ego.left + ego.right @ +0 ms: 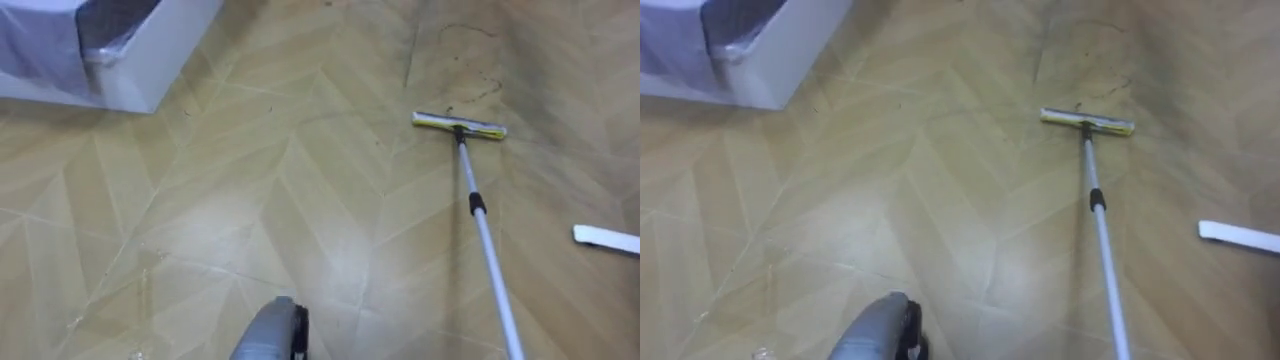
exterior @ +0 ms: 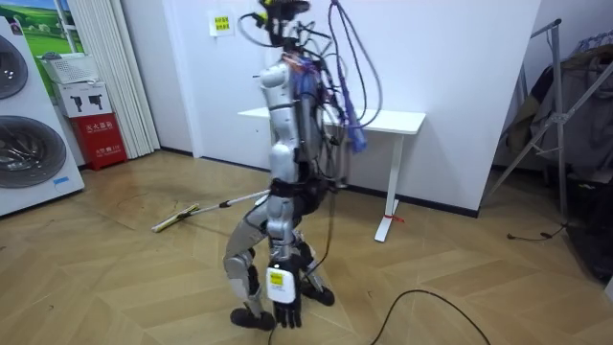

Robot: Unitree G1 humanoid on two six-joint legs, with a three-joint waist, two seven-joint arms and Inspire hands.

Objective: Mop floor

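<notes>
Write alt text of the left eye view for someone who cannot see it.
A long white-poled mop rests its flat yellow head on the light herringbone wood floor, the pole running off the lower right edge. Dark scuff marks lie beyond the head, and a white box's corner sits upper left.

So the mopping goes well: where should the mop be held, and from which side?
Its pole, on the near stretch this side of the black collar, from the robot's right: the pole slants toward that side, and the head lies flat at the far end.
</notes>
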